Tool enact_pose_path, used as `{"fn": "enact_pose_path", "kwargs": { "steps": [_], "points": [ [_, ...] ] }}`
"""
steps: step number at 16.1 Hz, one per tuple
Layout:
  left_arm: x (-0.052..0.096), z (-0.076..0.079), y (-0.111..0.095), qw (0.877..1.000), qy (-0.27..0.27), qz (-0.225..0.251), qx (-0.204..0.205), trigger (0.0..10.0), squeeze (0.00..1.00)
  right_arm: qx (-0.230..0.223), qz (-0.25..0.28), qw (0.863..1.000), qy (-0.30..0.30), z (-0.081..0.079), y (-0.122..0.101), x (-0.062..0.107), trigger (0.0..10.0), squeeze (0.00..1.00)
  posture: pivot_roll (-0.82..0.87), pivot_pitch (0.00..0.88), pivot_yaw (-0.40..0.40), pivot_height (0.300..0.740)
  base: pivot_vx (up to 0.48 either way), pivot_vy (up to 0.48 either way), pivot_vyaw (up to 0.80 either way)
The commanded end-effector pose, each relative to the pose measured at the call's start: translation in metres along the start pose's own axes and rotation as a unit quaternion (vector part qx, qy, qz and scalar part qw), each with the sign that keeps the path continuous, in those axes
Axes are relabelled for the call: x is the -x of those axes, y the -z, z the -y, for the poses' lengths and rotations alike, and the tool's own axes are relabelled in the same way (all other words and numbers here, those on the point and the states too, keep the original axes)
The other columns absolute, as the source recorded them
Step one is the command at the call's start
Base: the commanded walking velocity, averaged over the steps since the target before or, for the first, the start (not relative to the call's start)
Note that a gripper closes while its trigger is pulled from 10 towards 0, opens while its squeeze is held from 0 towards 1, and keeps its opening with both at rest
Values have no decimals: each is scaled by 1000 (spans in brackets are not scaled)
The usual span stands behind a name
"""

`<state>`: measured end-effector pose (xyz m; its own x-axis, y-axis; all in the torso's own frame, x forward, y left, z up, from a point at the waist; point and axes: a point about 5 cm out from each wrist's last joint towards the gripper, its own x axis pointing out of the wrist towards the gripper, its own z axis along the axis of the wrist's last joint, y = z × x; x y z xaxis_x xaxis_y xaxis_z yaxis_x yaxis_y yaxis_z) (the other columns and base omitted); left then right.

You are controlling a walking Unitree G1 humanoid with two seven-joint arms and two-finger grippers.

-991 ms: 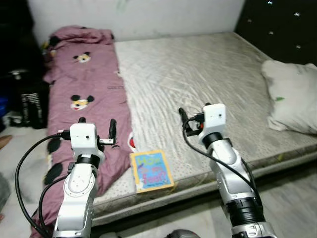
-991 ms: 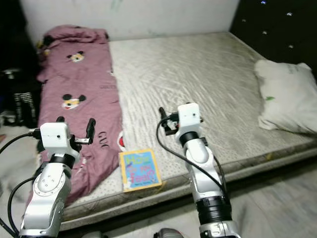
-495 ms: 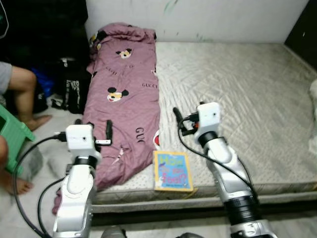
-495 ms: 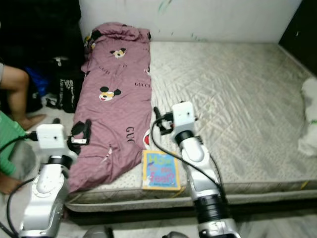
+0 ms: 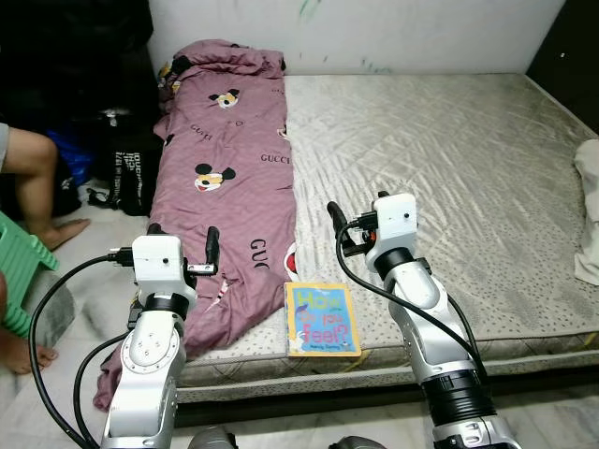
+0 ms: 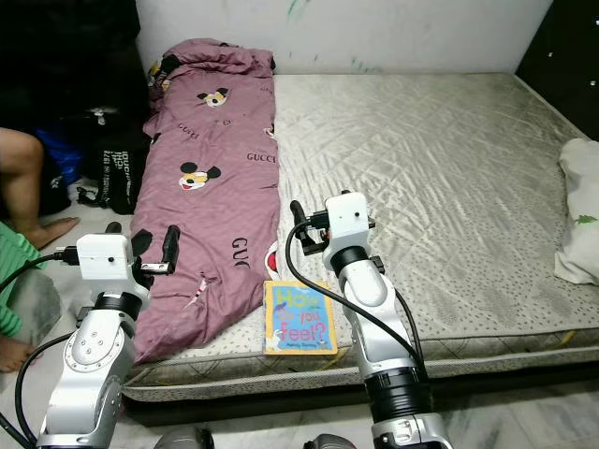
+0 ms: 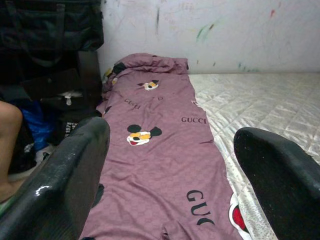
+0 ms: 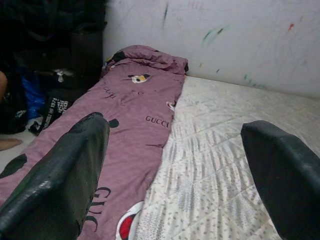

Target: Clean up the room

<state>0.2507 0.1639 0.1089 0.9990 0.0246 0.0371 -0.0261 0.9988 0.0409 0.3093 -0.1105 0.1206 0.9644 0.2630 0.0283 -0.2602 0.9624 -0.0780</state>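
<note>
Mattress point(image 5: 449, 140), pillow point(image 5: 588, 210) cropped at edge

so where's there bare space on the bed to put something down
The widest free patch is the grey mattress between the purple blanket and the white pillow, back to the wall. The near edge is tighter: the book lies between the left gripper and right gripper, both open. The blanket covers the left strip.
</note>
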Motion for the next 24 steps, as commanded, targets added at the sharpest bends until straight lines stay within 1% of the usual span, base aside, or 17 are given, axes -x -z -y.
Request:
{"fn": "enact_pose_path", "kwargs": {
  "steps": [1,4,15,21,24],
  "points": [
    [1,0,2,1000,3,-3,0,10000,0,4,-5,1000,3,2,3,1,10000,0,-88,0,-44,740,0,-259,406],
    [0,1,2,1000,5,-3,1,10000,0,4,-4,1000,2,2,2,0,10000,0,-91,0,-47,740,0,-269,583],
    [-2,1,0,1000,3,1,6,10000,0,6,-5,1000,2,2,3,-3,10000,0,-93,6,-51,740,0,-306,0],
    [-3,1,0,1000,4,0,7,10000,0,6,-7,1000,1,1,4,-3,10000,0,-92,7,-52,740,0,-342,587],
    [-3,1,0,1000,5,0,6,10000,0,5,-8,1000,1,1,4,-3,10000,0,-92,7,-52,740,0,-195,0]
  ]
}}
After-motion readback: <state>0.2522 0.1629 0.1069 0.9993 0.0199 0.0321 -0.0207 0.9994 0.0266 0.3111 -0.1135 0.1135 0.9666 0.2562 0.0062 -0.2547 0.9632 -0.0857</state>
